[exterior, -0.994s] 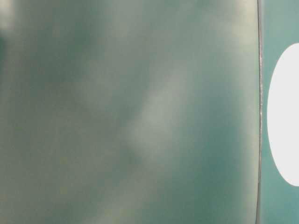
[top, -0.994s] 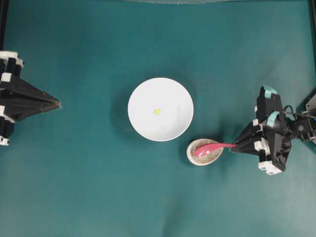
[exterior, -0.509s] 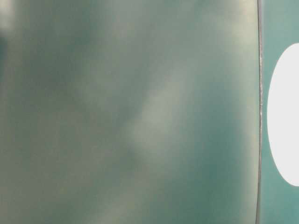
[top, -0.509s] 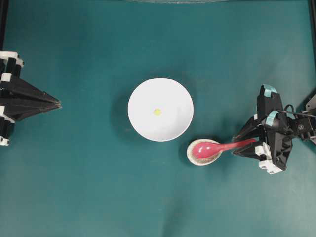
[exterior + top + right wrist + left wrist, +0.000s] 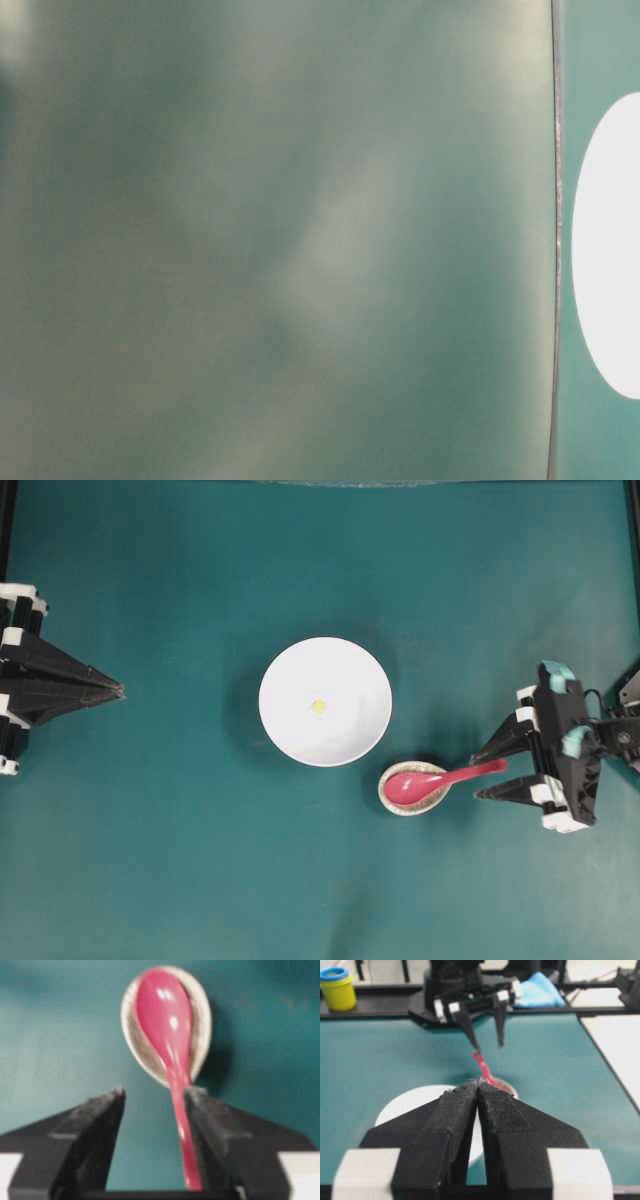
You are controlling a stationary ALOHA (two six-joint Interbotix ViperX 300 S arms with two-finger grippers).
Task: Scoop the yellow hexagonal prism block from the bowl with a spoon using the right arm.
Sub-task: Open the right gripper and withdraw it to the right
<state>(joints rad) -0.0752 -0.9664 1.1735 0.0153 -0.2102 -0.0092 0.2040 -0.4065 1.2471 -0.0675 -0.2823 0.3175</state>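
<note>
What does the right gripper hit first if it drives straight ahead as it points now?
Likely the spoon: its handle lies between the open right gripper fingers, scoop on the speckled rest ahead. Height gap unclear.

block (image 5: 318,707) in bowl (image 5: 290,730); spoon (image 5: 430,780) on rest (image 5: 392,798), right of bowl

Even, bright overhead light — table-level view wholly blurred — wrist views soft.

Yellow block (image 5: 318,707) in white bowl (image 5: 290,735) (pink spoon (image 5: 430,780) beside)
</note>
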